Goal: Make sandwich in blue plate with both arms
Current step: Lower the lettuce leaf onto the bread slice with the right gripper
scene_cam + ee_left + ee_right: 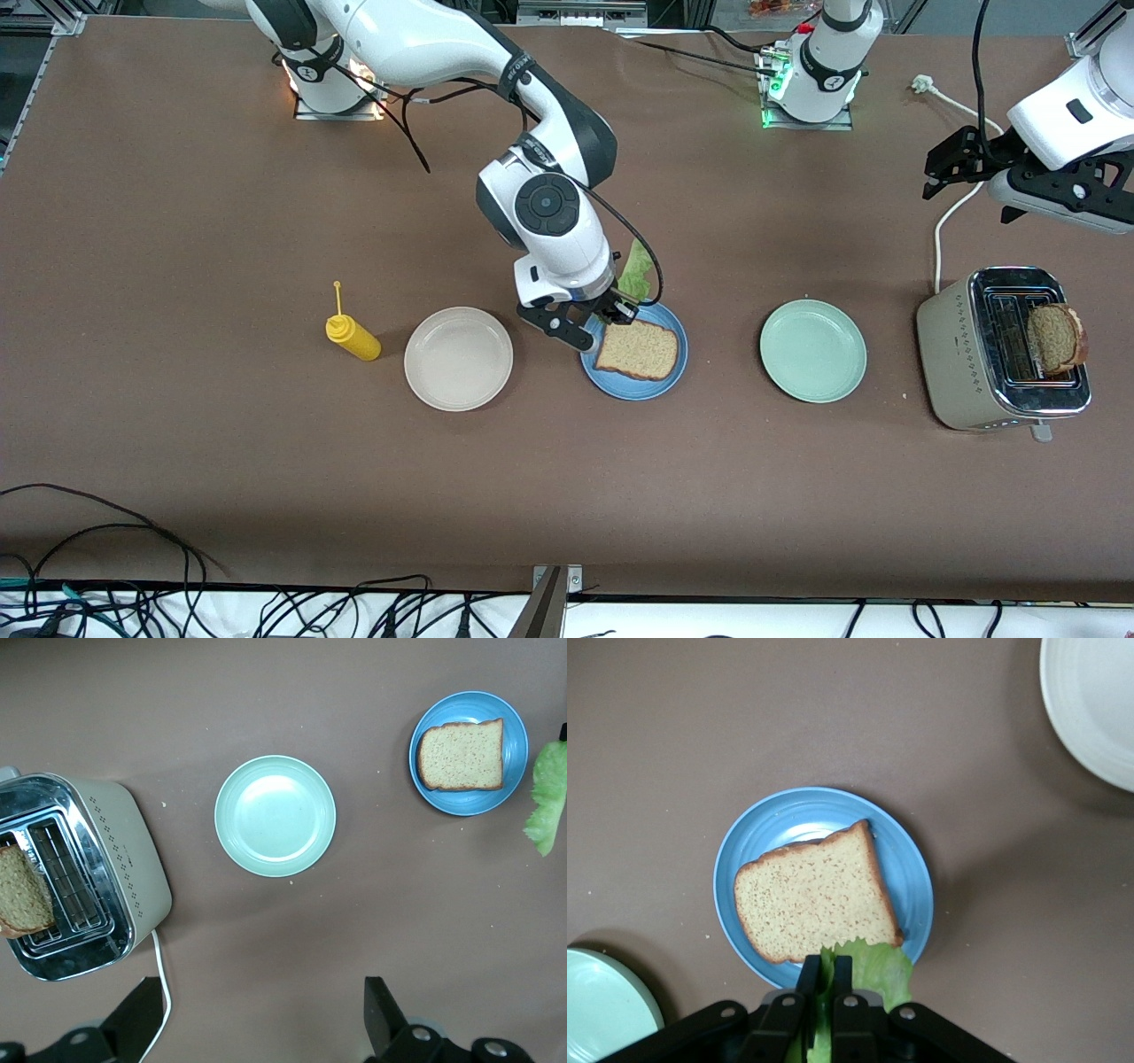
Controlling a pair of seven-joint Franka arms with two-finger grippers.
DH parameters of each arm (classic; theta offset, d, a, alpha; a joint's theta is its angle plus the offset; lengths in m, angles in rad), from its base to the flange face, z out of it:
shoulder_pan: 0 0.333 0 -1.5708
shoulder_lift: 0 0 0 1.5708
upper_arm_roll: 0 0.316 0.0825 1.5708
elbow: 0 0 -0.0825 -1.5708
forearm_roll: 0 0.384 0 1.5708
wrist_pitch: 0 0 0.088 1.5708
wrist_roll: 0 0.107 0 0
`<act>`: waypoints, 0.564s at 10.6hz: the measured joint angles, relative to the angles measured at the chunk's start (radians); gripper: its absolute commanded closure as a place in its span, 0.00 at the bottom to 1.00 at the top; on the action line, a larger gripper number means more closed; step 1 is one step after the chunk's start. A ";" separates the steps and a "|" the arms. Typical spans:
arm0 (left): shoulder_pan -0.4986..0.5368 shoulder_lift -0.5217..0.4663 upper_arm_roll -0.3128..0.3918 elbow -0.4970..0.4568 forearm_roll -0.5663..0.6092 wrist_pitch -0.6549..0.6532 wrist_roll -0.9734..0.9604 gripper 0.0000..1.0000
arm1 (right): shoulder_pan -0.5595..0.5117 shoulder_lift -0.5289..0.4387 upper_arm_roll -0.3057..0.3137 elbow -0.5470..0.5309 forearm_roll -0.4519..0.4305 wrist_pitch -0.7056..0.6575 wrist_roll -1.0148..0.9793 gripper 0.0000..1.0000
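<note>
- Carrying the lettuce (864,979) to the blue plate (611,378) is the step in hand: the right gripper (826,974), fingers pinched shut on the leaf, hangs over the plate's rim, at frame centre in the front view.
- One bread slice (640,349) lies flat on the plate; judged, the base is laid, filling and top are not yet placed.
- Next move, as a judgement: centre the leaf over the slice, lower, and release so it lies within the crust.
- The left gripper (961,164) waits with jaws wide and nothing held, above the toaster (952,354) at the frame's right edge.
- A second slice (1056,338) stands up out of the toaster slot; likely the top.
- Surface: a brown table (177,221), matte and even. Also on it: a white plate (458,358), a green plate (812,350), and a yellow bottle (353,335) left of centre.
- Room: cables trail along the bottom edge; arm bases stand along the top.
</note>
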 measured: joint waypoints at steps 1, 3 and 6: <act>0.000 0.000 0.000 0.000 0.000 0.000 0.000 0.00 | 0.001 0.012 0.000 0.004 0.001 0.015 0.011 1.00; 0.000 0.000 0.000 0.000 0.000 0.000 0.000 0.00 | 0.000 0.038 -0.001 0.006 0.001 0.055 0.016 1.00; 0.000 0.000 0.000 0.000 0.000 0.000 0.000 0.00 | -0.001 0.068 -0.004 0.009 0.001 0.097 0.015 1.00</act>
